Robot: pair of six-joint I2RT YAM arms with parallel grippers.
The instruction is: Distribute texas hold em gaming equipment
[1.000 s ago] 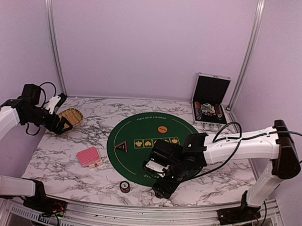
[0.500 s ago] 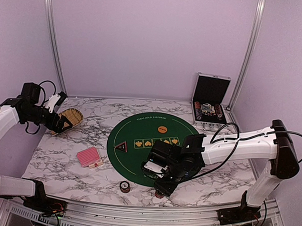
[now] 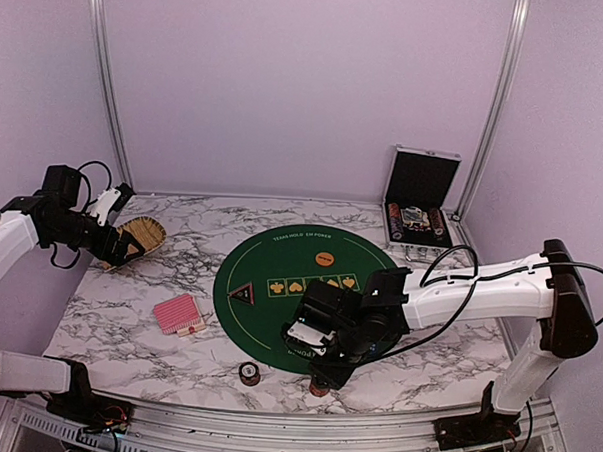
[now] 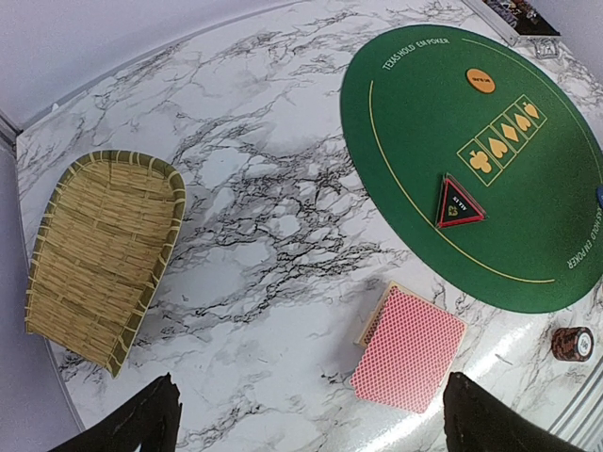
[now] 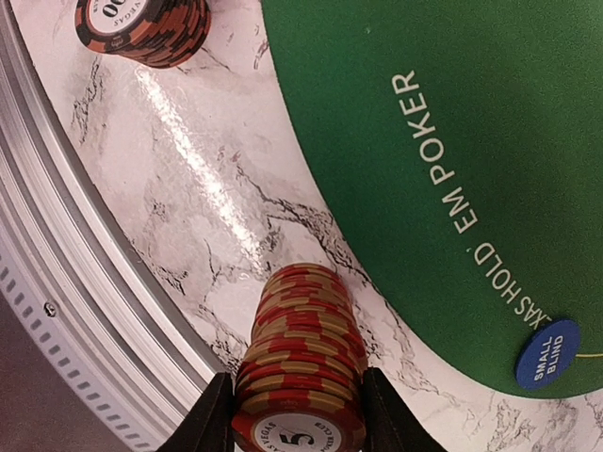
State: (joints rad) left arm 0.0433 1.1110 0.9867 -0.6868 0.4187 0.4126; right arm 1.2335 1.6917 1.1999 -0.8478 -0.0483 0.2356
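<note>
The right claw [image 5: 298, 386] has its two fingers pressed against either side of a stack of chips [image 5: 301, 344]. The stack stands on the marble table [image 5: 179, 198] at its near edge, just off the green mat [image 5: 424, 141]. The chips are red with cream stripes, and the end one is marked 5. The left claw [image 4: 311, 419] hangs wide open and empty over the table's left side.

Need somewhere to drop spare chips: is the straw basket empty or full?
Empty: the left wrist view shows only bare weave inside the straw basket.
</note>
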